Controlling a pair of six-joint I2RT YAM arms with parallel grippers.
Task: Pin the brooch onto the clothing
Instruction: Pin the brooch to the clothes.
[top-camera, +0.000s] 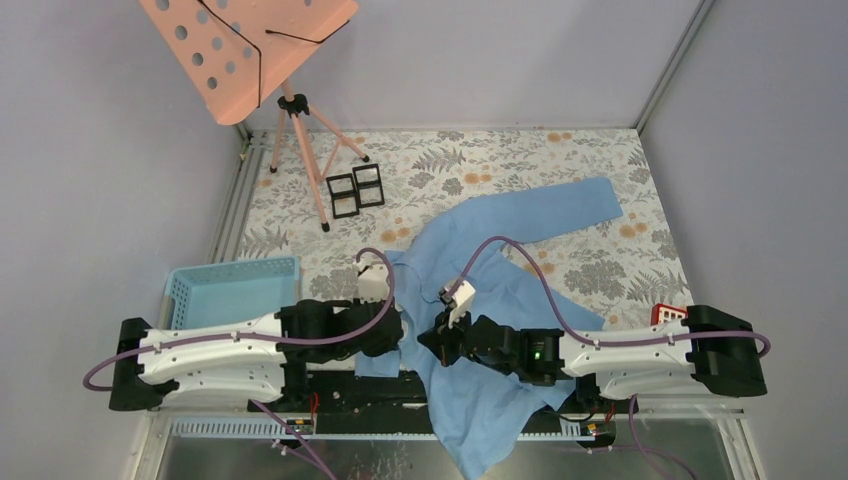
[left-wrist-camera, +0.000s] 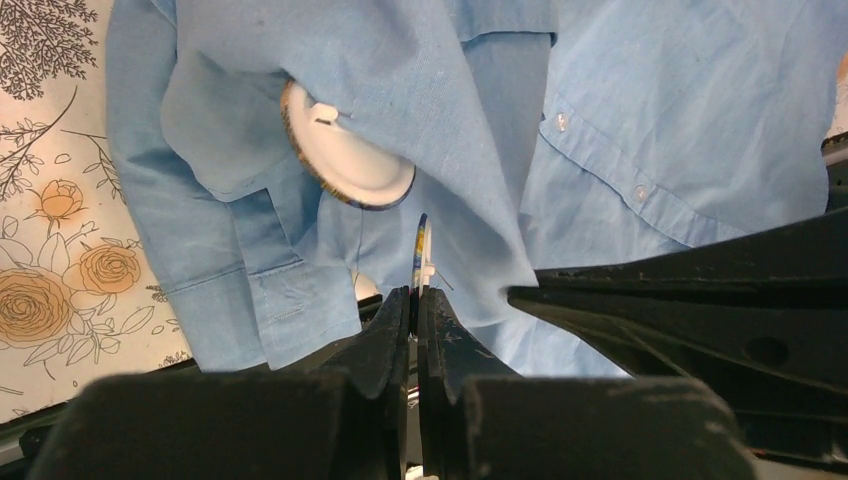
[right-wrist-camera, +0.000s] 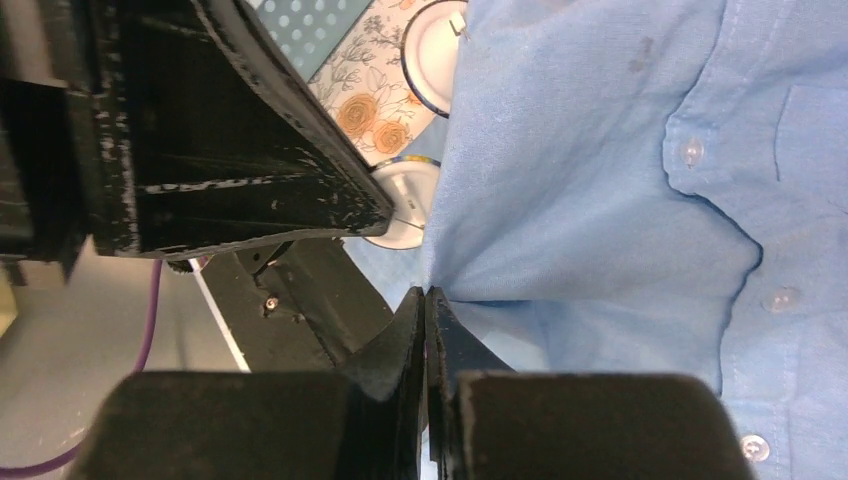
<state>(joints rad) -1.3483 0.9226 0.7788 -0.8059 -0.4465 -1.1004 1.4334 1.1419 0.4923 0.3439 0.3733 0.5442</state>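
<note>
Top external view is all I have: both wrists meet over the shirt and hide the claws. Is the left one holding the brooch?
Observer: Yes. The left claw is shut on a brooch, gripped edge-on by its rim.
Operator: And the right one?
Observer: The right claw is shut on a pinch of the shirt, with the fabric gathered to a point at its tips.
Operator: Any other brooch nearby?
Observer: A second brooch lies white back up, partly covered by a shirt fold, just beyond the left claw.
</note>
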